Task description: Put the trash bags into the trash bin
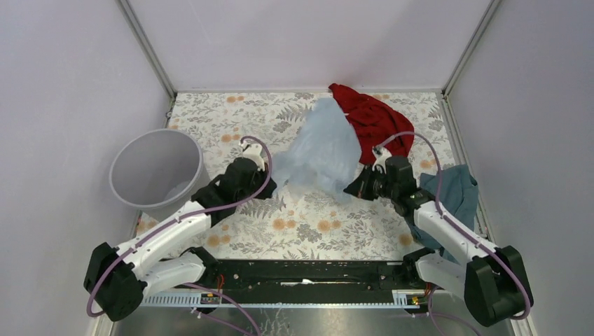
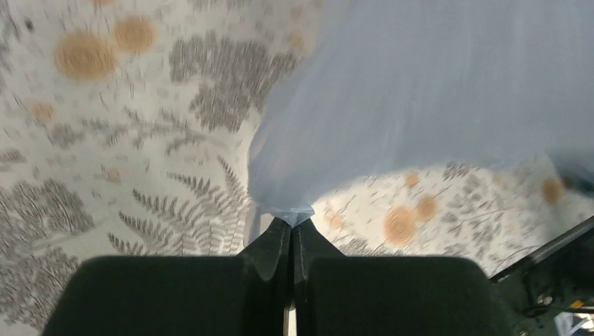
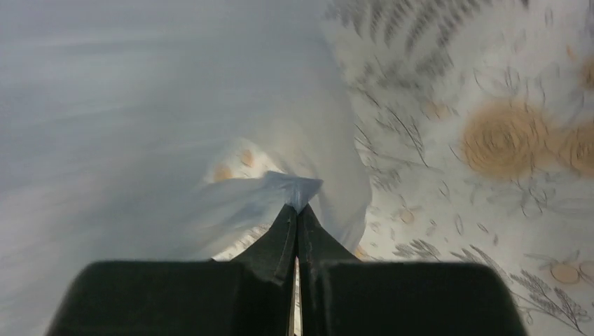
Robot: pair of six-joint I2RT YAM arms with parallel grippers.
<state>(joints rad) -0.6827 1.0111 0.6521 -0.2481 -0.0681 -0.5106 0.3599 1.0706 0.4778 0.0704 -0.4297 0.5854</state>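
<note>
Table [image 1: 308,231] is running under both sets of fingers. Trash bag [image 1: 319,150] is hanging lifted between the left fingers [image 2: 284,238] and the right fingers [image 3: 288,227], ballooning up and away from the tips, with the far part overlapping a red cloth [image 1: 371,119] beyond the right fingers. Trash bin [image 1: 150,168] is sitting well out past the left fingers on their outer side, its mouth showing open.

Both pairs are clenching flat on a small tab of the bag's edge, one at each side. The film is looking thin, limp and near weightless, probably slippery and catching air, so it is likely going to billow and sag rather than keep shape. The pinches are looking shallow. Bunched edge folds or the handle loops are seeming the safer hold, keeping the mouth spread while carrying it toward the bin.
</note>
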